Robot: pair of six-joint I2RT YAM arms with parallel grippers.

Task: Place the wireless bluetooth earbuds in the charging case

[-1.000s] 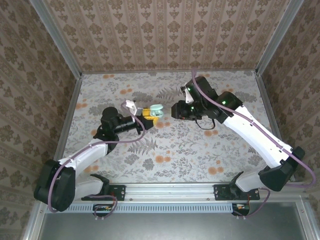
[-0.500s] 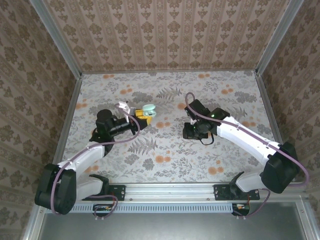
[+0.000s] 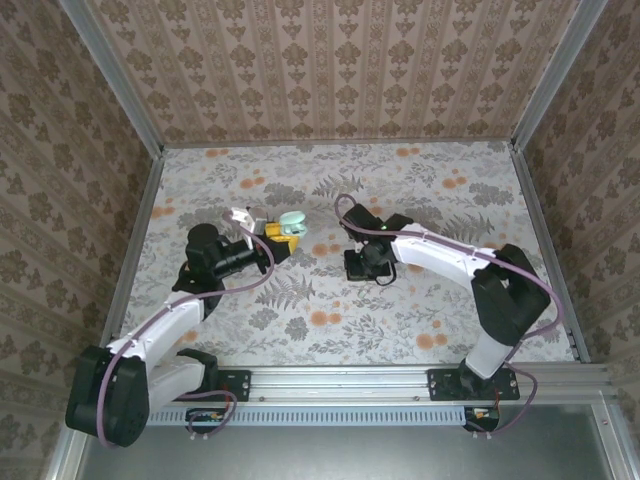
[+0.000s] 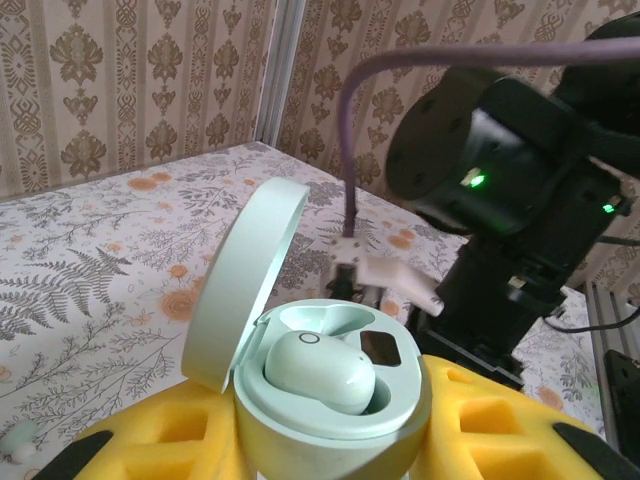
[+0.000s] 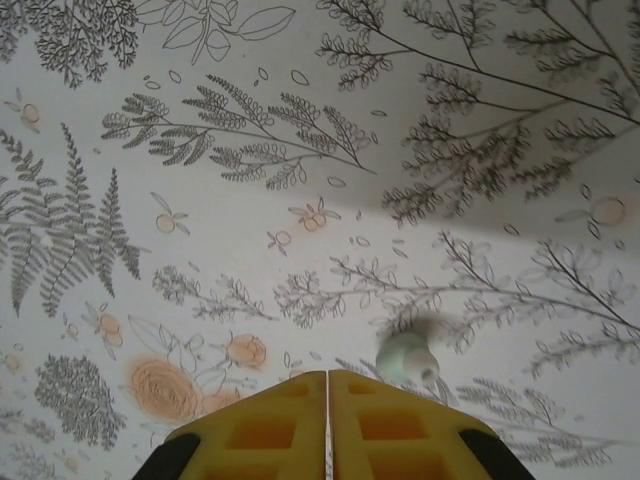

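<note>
Left wrist view: my left jaws clamp the open charging case (image 4: 340, 428), one earbud (image 4: 316, 371) inside. The other earbud (image 5: 405, 357) lies on the counter (image 5: 250, 190) by my right jaws, pressed together, empty. Next: open them, grab it.

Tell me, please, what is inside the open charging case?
One mint earbud sits in the charging case; the socket beside it looks empty. The earbud covers its own socket's floor.

No readable txt/labels, any view (charging case (image 4: 340, 425) incl.)
</note>
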